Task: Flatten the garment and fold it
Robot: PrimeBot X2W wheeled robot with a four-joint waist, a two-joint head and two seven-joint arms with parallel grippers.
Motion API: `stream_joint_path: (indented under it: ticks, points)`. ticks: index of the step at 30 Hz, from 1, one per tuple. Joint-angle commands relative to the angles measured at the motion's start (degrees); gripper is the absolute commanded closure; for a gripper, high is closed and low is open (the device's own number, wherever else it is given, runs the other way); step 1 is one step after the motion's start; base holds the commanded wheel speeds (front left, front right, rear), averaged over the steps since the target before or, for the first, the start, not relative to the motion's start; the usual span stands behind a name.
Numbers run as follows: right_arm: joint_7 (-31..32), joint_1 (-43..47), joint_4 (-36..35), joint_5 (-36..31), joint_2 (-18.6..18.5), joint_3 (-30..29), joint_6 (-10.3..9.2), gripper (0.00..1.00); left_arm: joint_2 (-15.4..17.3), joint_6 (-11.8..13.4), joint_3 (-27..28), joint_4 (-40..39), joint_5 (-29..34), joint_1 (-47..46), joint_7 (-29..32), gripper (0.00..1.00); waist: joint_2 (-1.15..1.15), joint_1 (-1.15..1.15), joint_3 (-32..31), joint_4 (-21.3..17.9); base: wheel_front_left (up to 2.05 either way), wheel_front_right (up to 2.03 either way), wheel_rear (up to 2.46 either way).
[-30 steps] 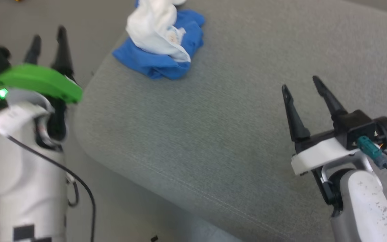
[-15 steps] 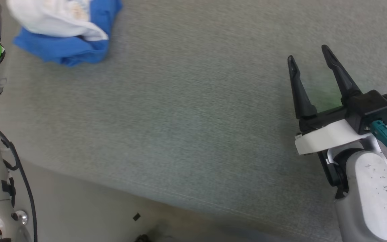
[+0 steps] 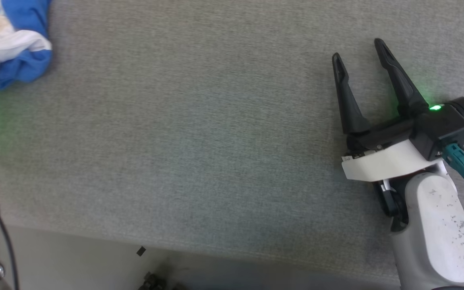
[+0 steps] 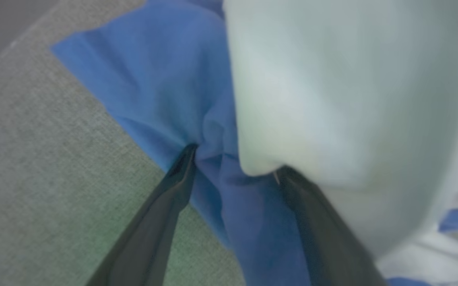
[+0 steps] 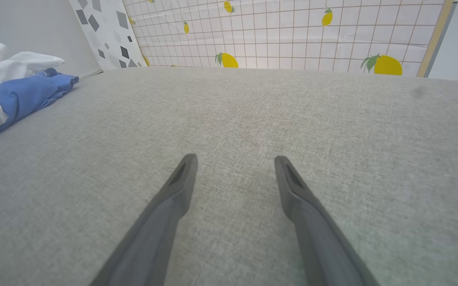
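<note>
Holds the left gripper (image 4: 237, 159) spread wide, nothing pinched. Pokes both dark fingertips (image 4: 183, 163) into the garment (image 4: 181, 91), a crumpled heap of blue and white cloth right at the tips and beyond them. Shows blue fabric bunched between the two fingers and a white fold bulging over the tip on that view's right side. Blurs badly there, so possibly touches the cloth with the tips, possibly just slips under it. Leaves the grey upholstered cushion (image 4: 34, 159) bare beside and beneath the other finger, with the cushion's edge running past the far side of the blue cloth.

Holds the right gripper (image 3: 357, 48) equally spread and empty, low above that cushion and well apart from the garment. Has the heap far off to that gripper's left, near the cushion's corner, white folds lying on blue. Faces a panel (image 5: 292, 31) printed with a grid and yellow lemons, standing past the cushion's far edge, ahead of the right fingertips. Glows green at a small light (image 3: 435, 107) on the right wrist housing, just behind the fingers.
</note>
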Motion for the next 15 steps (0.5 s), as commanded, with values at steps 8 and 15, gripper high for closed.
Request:
stream_joint_path:
  ticks: [8, 15]
  points:
    - [-0.5, 0.1, 3.6, 0.8, -0.8, -1.5, -0.13, 0.0, -2.3, -0.9, -1.8, -3.9, 0.3, 6.1, 0.7, 1.0, -0.01, 0.0, -2.0, -0.4, 0.0, 0.0, 0.0]
    - [-2.4, 1.4, 6.6, 2.5, -0.7, -1.9, -0.13, 0.0, 2.5, -5.3, -0.3, -5.7, 8.7, 1.6, -23.6, 1.0, -0.01, 0.0, -9.5, -0.3, 0.0, 0.0, 0.0]
